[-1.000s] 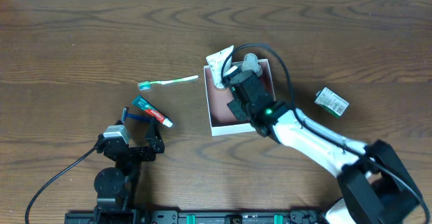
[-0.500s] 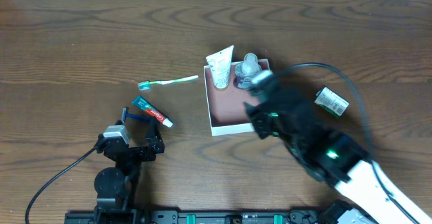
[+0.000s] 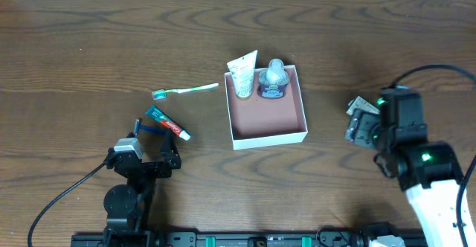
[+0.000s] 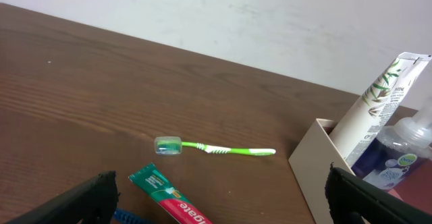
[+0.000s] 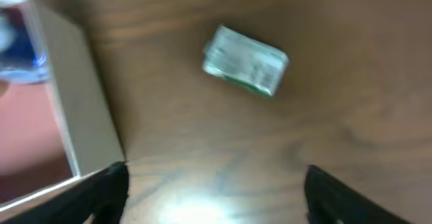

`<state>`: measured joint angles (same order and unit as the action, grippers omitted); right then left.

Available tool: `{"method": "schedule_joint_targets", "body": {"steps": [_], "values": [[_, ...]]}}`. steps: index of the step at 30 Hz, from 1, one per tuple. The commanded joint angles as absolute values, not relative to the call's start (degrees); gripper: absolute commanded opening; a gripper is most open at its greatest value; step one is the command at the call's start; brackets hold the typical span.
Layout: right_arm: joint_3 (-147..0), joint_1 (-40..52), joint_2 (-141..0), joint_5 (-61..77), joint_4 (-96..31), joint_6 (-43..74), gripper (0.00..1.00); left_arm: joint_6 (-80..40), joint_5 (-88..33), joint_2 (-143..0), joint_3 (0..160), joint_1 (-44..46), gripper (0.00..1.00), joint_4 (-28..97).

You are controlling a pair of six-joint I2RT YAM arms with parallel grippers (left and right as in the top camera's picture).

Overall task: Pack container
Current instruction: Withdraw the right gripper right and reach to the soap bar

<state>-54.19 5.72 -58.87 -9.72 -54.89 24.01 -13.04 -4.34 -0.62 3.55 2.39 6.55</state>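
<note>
Overhead: the right gripper [image 3: 361, 124] has withdrawn from the container [image 3: 268, 136], which sits mid-table and now holds a tube [image 3: 242, 76] and a bottle [image 3: 272, 79]. Left wrist: the left gripper [image 4: 236, 198] stands released and empty. Right wrist: the jaws are spread and empty above the green packet [image 5: 246, 69], probably the next item to pack.

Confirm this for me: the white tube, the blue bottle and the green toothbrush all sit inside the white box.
Not quite. The green toothbrush lies on the table, outside the white box and to its left, as the overhead view shows. The white tube and the blue bottle do sit inside the box.
</note>
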Motion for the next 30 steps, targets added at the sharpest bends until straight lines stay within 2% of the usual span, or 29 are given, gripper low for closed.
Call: {"method": "schedule_joint_targets", "body": {"steps": [1, 7, 15, 23, 30], "values": [[-54.35, 0.32, -61.76, -5.89, -54.35, 29.98, 0.90, -12.05, -4.93, -0.30, 1.83, 2.15, 0.98, 7.14], [-54.35, -3.11, -68.73, -0.78, -47.13, 26.92, 0.89, -12.05, -4.93, -0.30, 1.83, 2.15, 0.98, 7.14], [-54.35, -3.16, -76.23, -1.23, -32.84, 6.00, 0.99, -12.05, -4.93, -0.30, 1.83, 2.15, 0.98, 7.14], [-54.35, -3.22, -77.78, -3.97, -23.66, -11.79, 0.99, -12.05, -4.93, -0.30, 1.83, 2.15, 0.98, 7.14], [-54.33, -3.70, -85.17, -1.21, -24.62, -13.10, 0.99, -12.05, -4.93, -0.30, 1.83, 2.15, 0.98, 7.14]]}}
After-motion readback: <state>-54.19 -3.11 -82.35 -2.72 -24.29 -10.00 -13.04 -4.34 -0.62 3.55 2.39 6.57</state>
